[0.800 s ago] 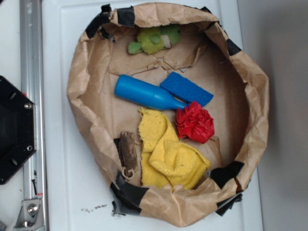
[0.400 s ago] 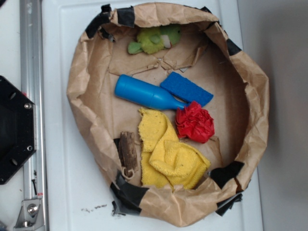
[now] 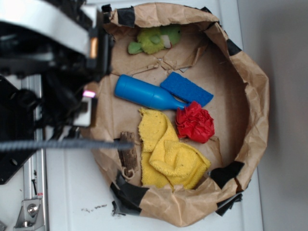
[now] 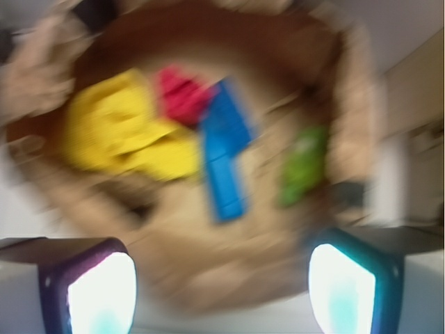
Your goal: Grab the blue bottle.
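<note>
The blue bottle (image 3: pixel 144 93) is seen lying on its side inside the brown paper basin (image 3: pixel 255 86), its neck touching the red crumpled paper (image 3: pixel 195 122) and the dark-blue sponge (image 3: pixel 186 89) just beside it. The yellow cloth (image 3: pixel 171 154) is spread just below, the green toy (image 3: pixel 154 39) well apart above. The pincer (image 4: pixel 222 282) is held open, nothing between its fingers (image 4: pixel 101 289), above the basin's left rim.
</note>
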Robot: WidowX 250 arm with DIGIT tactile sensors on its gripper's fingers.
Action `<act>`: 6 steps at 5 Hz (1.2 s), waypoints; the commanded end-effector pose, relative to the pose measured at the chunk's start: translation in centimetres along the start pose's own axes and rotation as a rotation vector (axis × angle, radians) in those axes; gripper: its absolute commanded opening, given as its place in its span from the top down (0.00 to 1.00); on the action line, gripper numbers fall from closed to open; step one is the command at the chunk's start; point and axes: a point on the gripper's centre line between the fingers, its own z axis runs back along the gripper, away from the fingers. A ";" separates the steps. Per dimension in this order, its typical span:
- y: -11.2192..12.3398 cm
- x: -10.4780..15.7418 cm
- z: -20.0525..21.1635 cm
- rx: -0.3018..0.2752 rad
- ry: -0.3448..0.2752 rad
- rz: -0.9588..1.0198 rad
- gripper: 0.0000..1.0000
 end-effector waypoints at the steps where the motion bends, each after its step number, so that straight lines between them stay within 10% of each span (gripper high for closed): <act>1: 1.1 1.3 -6.1 0.076 0.047 -0.037 0.00; 4: -3.0 3.4 -14.2 -0.116 -0.052 -0.128 0.00; 5: -4.4 3.5 -15.7 -0.165 0.094 -0.180 0.06; 6: -2.9 3.4 -16.4 -0.073 0.153 -0.149 1.00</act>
